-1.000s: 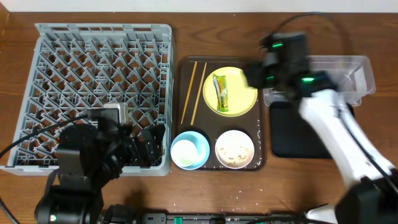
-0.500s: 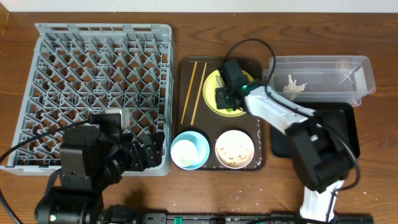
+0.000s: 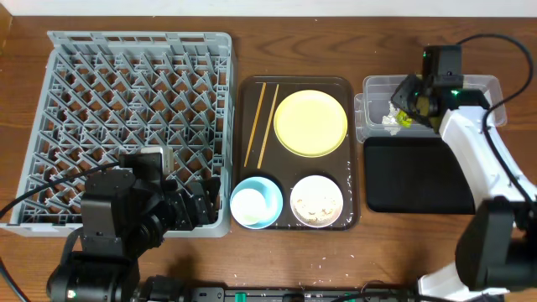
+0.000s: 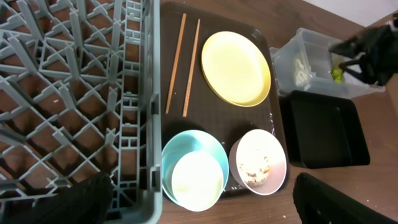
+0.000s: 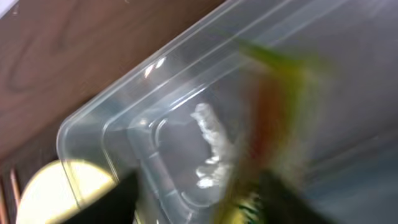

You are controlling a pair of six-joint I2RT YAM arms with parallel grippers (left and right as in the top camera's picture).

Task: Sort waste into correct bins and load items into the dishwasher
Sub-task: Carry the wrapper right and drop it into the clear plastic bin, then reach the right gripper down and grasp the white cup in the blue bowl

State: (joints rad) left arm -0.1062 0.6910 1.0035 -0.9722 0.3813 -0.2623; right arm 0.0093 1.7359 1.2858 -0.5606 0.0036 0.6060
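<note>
- Right gripper (image 3: 409, 107): releasing snack wrapper (image 3: 404, 117), over the clear tub (image 3: 495, 105) (white scrap inside).
- Left gripper (image 4: 199, 214): fingers wide apart, beside the grey dish rack (image 3: 138, 84).
- Brown tray (image 3: 252, 151): yellow plate (image 3: 310, 123), chopsticks (image 3: 260, 124), blue bowl (image 3: 268, 191) holding white cup (image 3: 249, 206), beige bowl (image 3: 316, 201).

a wooden table seen from above. at left, a large grey dish rack (image 3: 138, 126) with upright pegs. in the middle, a dark brown serving tray (image 3: 298, 151) holds two wooden chopsticks (image 3: 261, 124), a bare yellow plate (image 3: 311, 122), a light blue bowl (image 3: 256, 202) with a small white cup (image 3: 249, 205) inside, and a beige bowl (image 3: 316, 201) of crumbs. at right, the right gripper (image 3: 406, 111) hangs over a clear tub (image 3: 482, 88), a green-and-yellow wrapper (image 3: 405, 117) at its fingers. a black tray (image 3: 415, 174) lies just below the tub.
</note>
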